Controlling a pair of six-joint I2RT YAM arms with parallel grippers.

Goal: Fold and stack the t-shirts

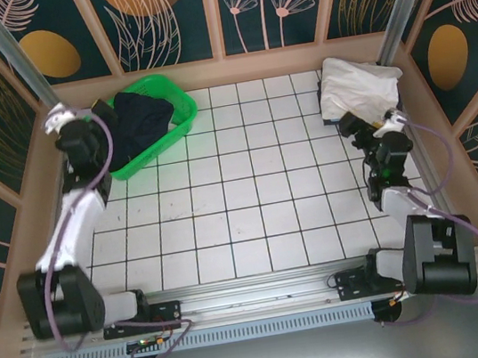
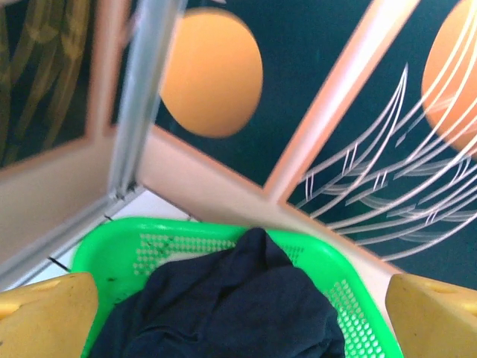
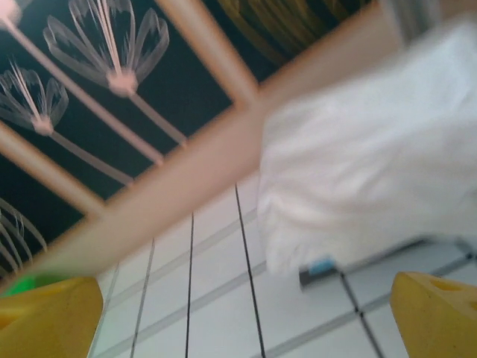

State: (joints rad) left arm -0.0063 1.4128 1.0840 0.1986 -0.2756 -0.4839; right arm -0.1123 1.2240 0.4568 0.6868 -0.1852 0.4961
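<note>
A dark navy t-shirt point(image 1: 145, 115) lies crumpled in the green basket point(image 1: 179, 127) at the back left. In the left wrist view this navy t-shirt point(image 2: 231, 306) sits between and beyond my yellow fingers point(image 2: 46, 315). My left gripper point(image 1: 87, 135) hovers at the basket's left end, open and holding nothing. A heap of white t-shirts point(image 1: 357, 87) rests in the back right corner. In the right wrist view the white t-shirts point(image 3: 373, 171) are just ahead, blurred. My right gripper point(image 1: 359, 125) stands open in front of the heap, with bare tiles between its fingers point(image 3: 436, 313).
The white tiled table point(image 1: 250, 195) is walled by patterned panels point(image 1: 169, 14) on three sides. Metal posts point(image 1: 8, 51) rise at both back corners. A dark board or tray with a blue spot point(image 3: 320, 270) lies on the tiles under the white heap's edge.
</note>
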